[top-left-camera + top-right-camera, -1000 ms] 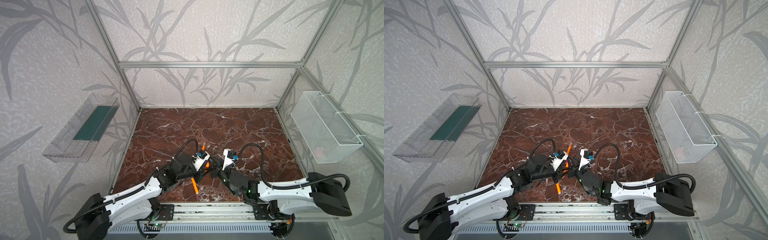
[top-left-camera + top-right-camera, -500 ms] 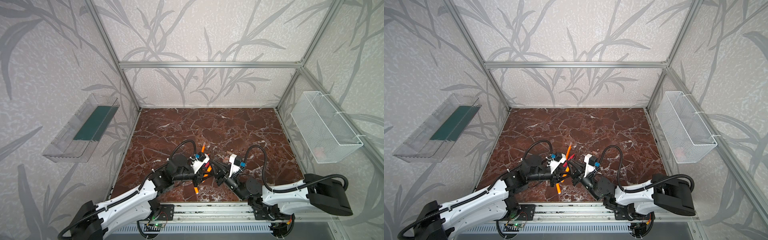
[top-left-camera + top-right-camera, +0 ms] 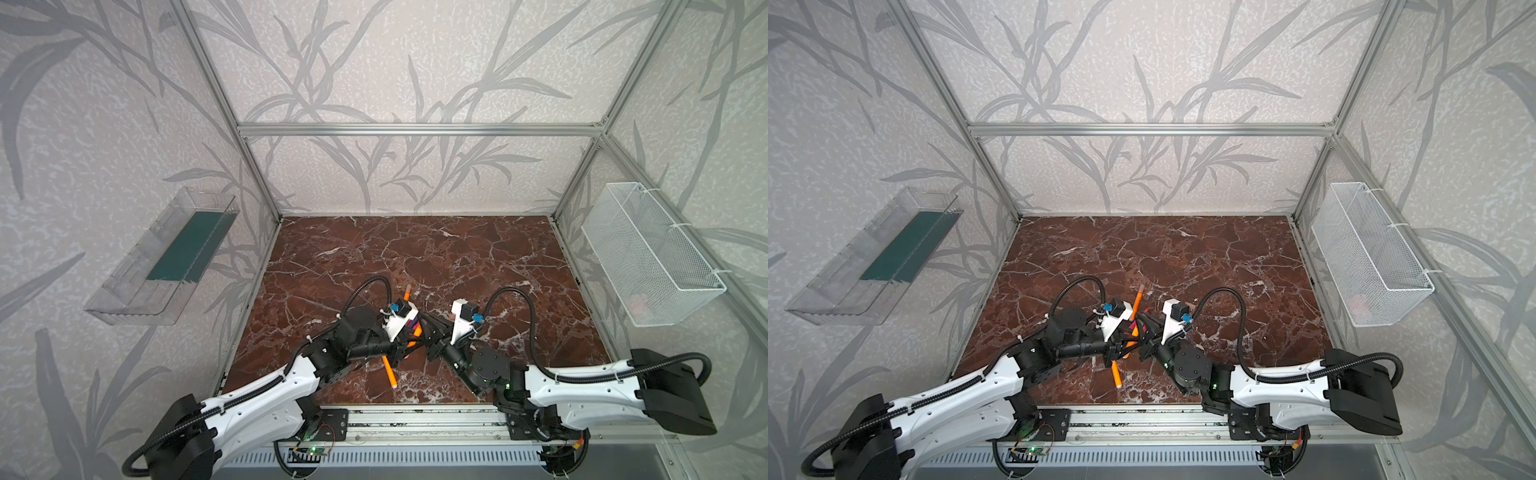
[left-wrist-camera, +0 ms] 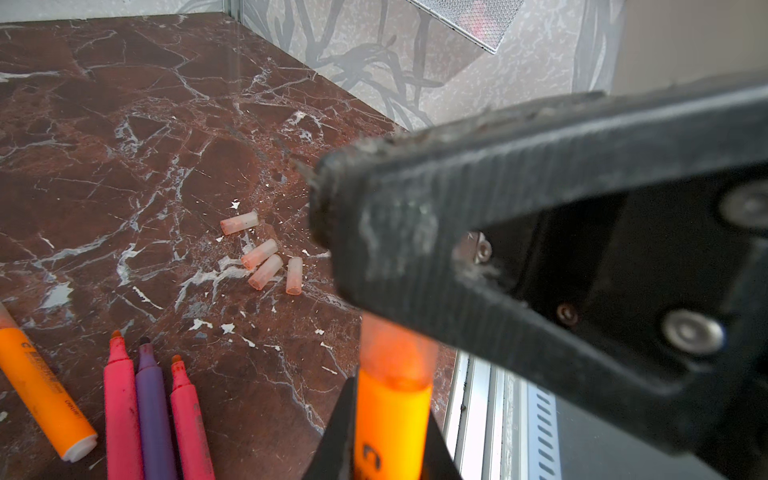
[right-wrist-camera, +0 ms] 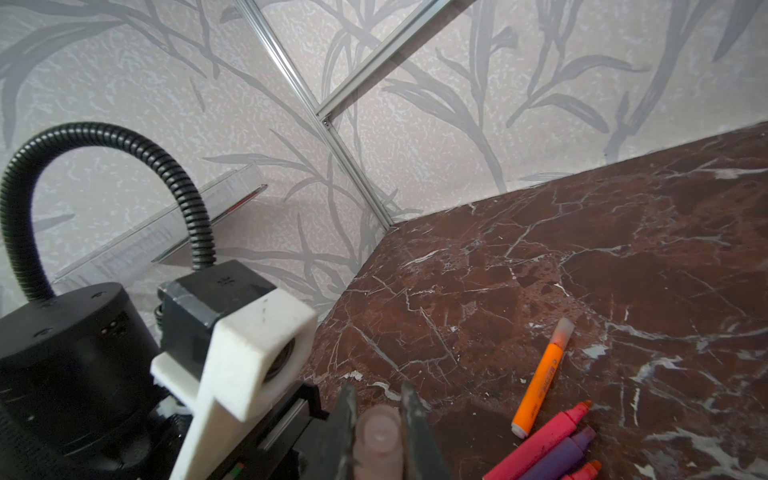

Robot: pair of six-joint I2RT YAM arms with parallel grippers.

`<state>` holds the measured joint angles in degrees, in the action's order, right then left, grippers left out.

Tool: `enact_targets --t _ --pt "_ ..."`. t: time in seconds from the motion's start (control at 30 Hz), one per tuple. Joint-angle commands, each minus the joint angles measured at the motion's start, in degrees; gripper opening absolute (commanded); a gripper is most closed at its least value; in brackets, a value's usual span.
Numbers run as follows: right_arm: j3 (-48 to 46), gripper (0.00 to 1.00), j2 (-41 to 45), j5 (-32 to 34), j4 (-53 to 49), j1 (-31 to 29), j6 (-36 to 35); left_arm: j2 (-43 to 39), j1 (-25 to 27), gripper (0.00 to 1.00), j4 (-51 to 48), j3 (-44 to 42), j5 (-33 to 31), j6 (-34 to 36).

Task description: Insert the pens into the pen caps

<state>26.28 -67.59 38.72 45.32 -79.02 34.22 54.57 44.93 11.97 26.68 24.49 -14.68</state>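
- Leaf-patterned grey walls on an aluminium frame close in the cell. A clear plastic tray hangs on one side wall and a white wire basket on the opposite one.
- Below them lies the red-brown marble table, veined in white.
- Both arms reach in from the near rail. In both top views they meet head to head over the table's near middle.
- The left gripper has its fingers clenched on the held orange pen. The pen is tilted, with its white end toward the near edge in a top view.
- The right gripper has its fingers close on either side of the fitted cap, which sits over that pen's tip. Whether they press it or stand just clear, I cannot tell.
- A capped orange pen lies flat on the table just beyond the grippers.
- Two pink-red pens and a purple pen lie side by side near it. They touch one another and their tips are bare.
- Four loose caps lie in a small cluster on the table, apart from those tips.
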Motion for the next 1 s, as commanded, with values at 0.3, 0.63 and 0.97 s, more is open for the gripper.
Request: enact_targets --t 0.3,0.63,0.97 --pt "-3.1 0.78 11.7 -0.2 -22.2 1.5 -2.9 3.7 -7.3 0.00 0.5 -3.7 -30.2 -13.0" --pt "-0.8 0.84 26.2 -3.0 -42.6 24.9 -10.7 9.2 -7.4 0.00 -2.3 -3.5 -35.8 -19.0" --pt "-1.6 0.87 29.6 -6.6 -44.6 45.5 -17.2 24.3 -7.4 0.00 -3.5 3.8 -35.0 -19.7"
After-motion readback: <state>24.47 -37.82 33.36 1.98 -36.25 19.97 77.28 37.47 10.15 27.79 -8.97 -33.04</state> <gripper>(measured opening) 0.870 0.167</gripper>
